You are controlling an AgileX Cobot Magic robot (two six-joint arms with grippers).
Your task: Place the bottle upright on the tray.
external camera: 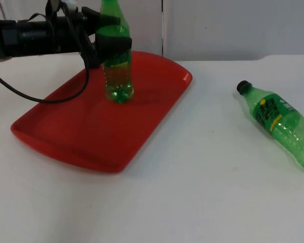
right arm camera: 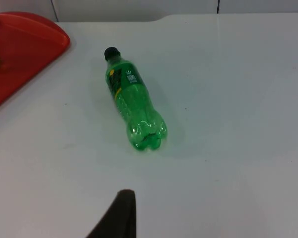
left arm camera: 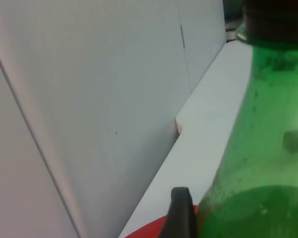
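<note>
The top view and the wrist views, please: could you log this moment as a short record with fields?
tray: red tray on the white table
held bottle: green bottle upright, base on tray
left gripper: left gripper clamped on that bottle's upper body
second bottle: lying bottle on its side on the table, off the tray, cap toward the tray
right gripper: fingertip above the table near the lying bottle

Even, bright overhead light washes the white table (external camera: 202,192) — shadows stay faint and soft beside the red tray (external camera: 91,131) — while the left wrist view's green bottle (left arm camera: 263,148) looms close and slightly blurred.
</note>
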